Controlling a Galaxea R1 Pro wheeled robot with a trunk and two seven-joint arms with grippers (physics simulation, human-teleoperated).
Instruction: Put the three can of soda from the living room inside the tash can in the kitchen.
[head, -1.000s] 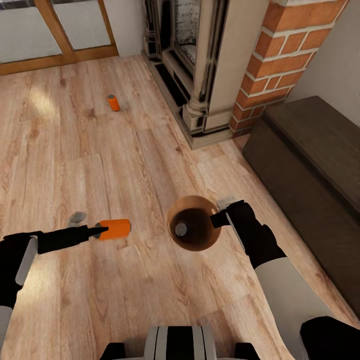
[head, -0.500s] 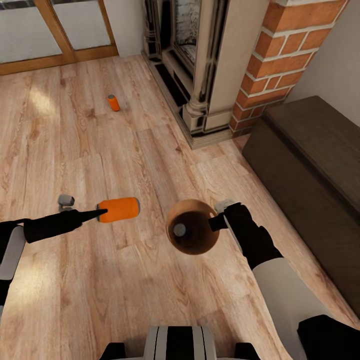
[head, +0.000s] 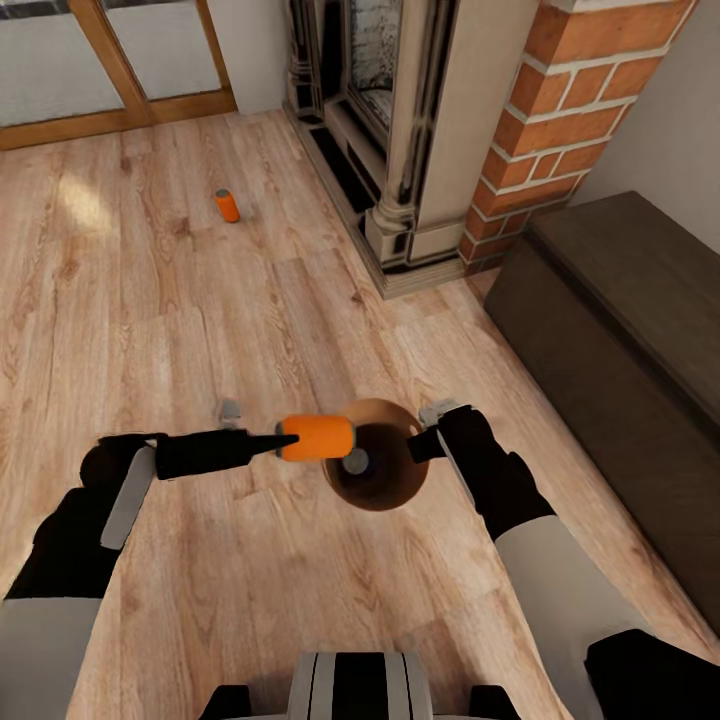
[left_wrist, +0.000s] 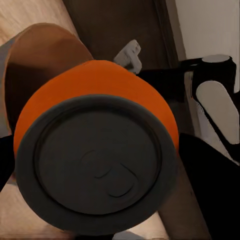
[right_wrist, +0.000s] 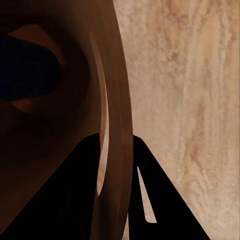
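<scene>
I'm holding an orange can (head: 315, 437) pinched in the L gripper (head: 283, 440), long axis lying sideways, free end already poking over the near rim of the trash bin (head: 385, 489). My R gripper (head: 428, 441) is clamping the bin's right rim, wall between the fingers, per the R wrist cam. The bin is hanging above the floor (head: 150, 300), mouth facing up at me, w/ a silvery can top (head: 355, 461) showing inside. I'm judging the drop needs the can a bit more toward centre. Another orange can (head: 228, 205) is standing well off by the glass doors (head: 110, 60); fireplace (head: 385, 120) and dark cabinet (head: 630, 320) are off to the R, nothing blocking.
</scene>
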